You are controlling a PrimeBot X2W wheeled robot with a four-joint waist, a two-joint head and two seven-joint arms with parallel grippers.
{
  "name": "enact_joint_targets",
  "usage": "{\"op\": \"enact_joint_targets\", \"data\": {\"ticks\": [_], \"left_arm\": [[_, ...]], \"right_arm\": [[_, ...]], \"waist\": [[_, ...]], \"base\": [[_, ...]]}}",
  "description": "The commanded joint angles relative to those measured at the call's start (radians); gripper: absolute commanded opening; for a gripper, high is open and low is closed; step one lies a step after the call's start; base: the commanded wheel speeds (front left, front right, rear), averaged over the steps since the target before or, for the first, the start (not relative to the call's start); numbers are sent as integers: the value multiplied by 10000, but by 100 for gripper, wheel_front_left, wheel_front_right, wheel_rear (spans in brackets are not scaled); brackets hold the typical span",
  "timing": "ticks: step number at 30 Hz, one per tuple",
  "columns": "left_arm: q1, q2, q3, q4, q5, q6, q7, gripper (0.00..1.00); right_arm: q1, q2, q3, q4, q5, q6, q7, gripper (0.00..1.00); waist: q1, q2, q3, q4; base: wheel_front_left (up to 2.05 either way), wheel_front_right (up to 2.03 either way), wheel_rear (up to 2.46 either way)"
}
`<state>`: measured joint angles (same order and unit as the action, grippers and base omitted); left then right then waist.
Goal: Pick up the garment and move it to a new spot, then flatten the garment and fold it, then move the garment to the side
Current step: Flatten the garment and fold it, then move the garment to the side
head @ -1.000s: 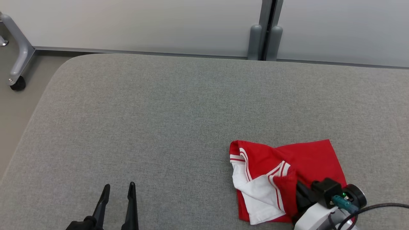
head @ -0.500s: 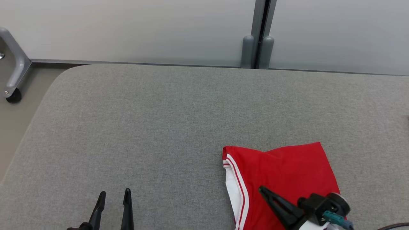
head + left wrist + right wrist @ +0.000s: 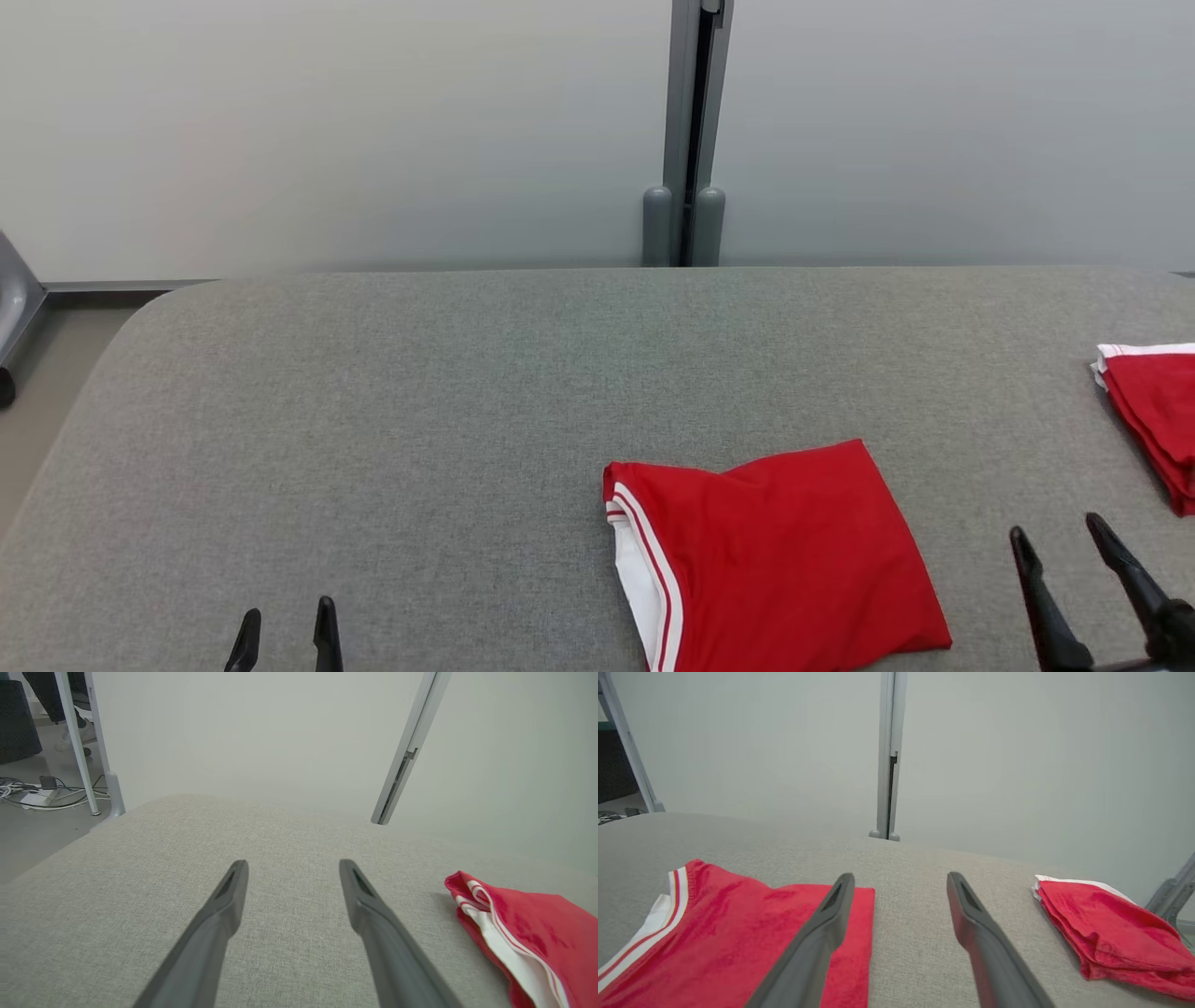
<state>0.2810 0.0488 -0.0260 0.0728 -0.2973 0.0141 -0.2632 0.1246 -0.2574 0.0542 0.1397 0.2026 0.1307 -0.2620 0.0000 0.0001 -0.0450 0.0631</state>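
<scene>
Left gripper [image 3: 288,611], right gripper [image 3: 1056,526] — splayed, forward

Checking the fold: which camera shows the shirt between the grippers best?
Head view: it looks down on the shirt, nearly whole. Right wrist view sees it obliquely, partly behind a finger; left wrist view catches its striped edge.

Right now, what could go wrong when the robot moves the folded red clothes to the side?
1. Both the right gripper and left gripper are open and not gripping the folded red garment. A pinch on just the top layer might pull the fold apart.
2. Another red pile lies to the right on the grey table. Sliding the garment that way might bump it.
</scene>
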Motion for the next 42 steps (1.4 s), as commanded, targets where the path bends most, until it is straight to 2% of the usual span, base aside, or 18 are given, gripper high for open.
{"op": "enact_joint_targets", "data": {"ticks": [1, 4, 9, 15, 18, 20, 24, 27, 32, 39, 40, 41, 42], "left_arm": [[63, 37, 68, -36, 80, -41, -15, 100], [164, 35, 77, 1, 41, -46, -15, 100], [158, 37, 3, 47, -18, -81, -15, 100], [96, 37, -22, -31, 1, -101, -15, 100], [-25, 37, -70, -96, 20, -115, -15, 100], [-136, 35, -138, -110, 51, -134, -15, 100], [-542, 37, -297, -56, 100, -244, -15, 100], [-817, 40, -387, 17, 76, -257, -15, 100], [-1137, 35, -516, 58, -51, -181, -15, 100], [-1227, 35, -636, -8, -124, -83, -15, 100], [-1244, 37, -642, -37, -131, -60, -15, 100], [-1281, 35, -638, -77, -152, -49, -15, 100], [-1326, 36, -647, -108, -184, -38, -15, 100]], "right_arm": [[179, 124, -293, -118, -114, 1, -41, 100], [669, 428, -927, -102, -311, 1, -32, 100], [1016, 773, -1278, 181, -374, 1, -31, 100], [805, 977, -1258, 277, -130, 1, -31, 100], [244, 763, -817, 662, 407, 1, -28, 100], [-368, 471, -258, 959, 895, 1, 473, 100], [-1718, -423, 1145, 1501, 1840, 1, 2531, 100], [-2487, -856, 1890, 1949, 2400, 1, 3729, 100], [-3392, -1151, 2425, 2873, 2942, -1, 4775, 100], [-4037, -897, 2835, 3923, 3567, 1, 5509, 100], [-4098, -825, 3035, 3869, 3840, -1, 5586, 46], [-4180, -838, 3136, 3839, 4128, 1, 5661, 0], [-4261, -904, 3362, 3748, 4417, 4, 5827, 0]], "waist": [[0, -1, -84, -77], [0, -1, -138, -88], [0, -1, -119, -66], [0, -1, 39, -45], [0, -1, 245, -52], [0, -1, 420, -38], [0, -1, 955, 130], [0, -1, 1262, 371], [0, -1, 1579, 764], [0, -1, 1852, 926], [0, -1, 1898, 877], [0, -1, 1956, 801], [0, -1, 2034, 704]], "base": [[0, 0, 0], [0, 0, 0], [0, 0, 0], [0, 0, 0], [0, 0, 0], [0, 0, 0], [0, 0, 0], [0, 0, 0], [0, 0, 0], [0, 0, 0], [0, 0, 0], [0, 0, 0], [0, 0, 0]]}}
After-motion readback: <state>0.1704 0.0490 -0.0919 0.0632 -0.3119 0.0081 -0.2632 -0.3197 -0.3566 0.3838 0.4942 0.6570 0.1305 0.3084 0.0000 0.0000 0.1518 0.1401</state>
